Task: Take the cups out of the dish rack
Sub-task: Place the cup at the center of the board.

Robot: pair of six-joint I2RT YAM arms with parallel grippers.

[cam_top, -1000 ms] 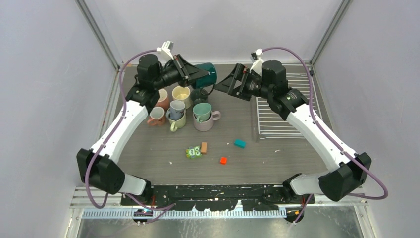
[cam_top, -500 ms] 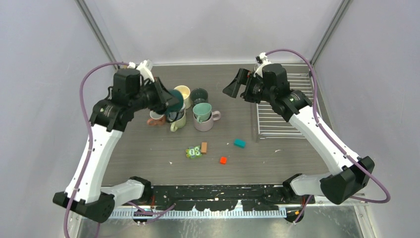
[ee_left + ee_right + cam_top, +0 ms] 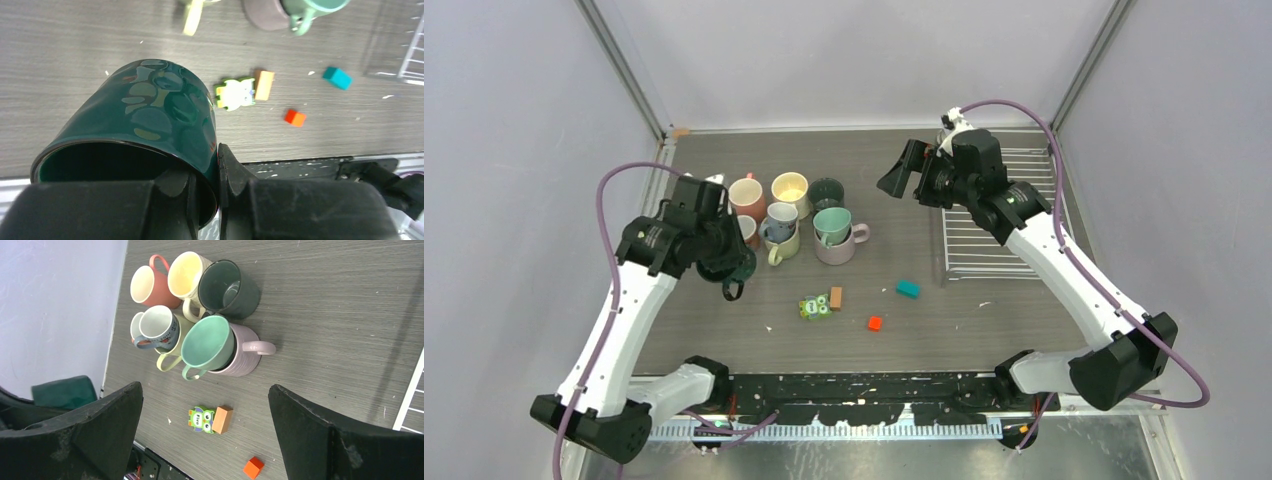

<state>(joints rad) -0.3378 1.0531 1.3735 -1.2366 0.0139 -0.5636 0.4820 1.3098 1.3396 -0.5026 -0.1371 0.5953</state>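
Top external view: left claw (image 3: 217, 170) pinches a glossy dark teal ceramic mug's (image 3: 150, 110) rim by the desk's (image 3: 984, 320) left edge, unloading it; right claw (image 3: 906, 175) gapes empty. Next, likely: lower it, release.

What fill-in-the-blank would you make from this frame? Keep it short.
1. The left fingers grip the dark teal mug by its ____.
2. The right fingers stand ____.
3. The mint mug sits ____ the mauve mug.
Missing words: rim; open; inside.
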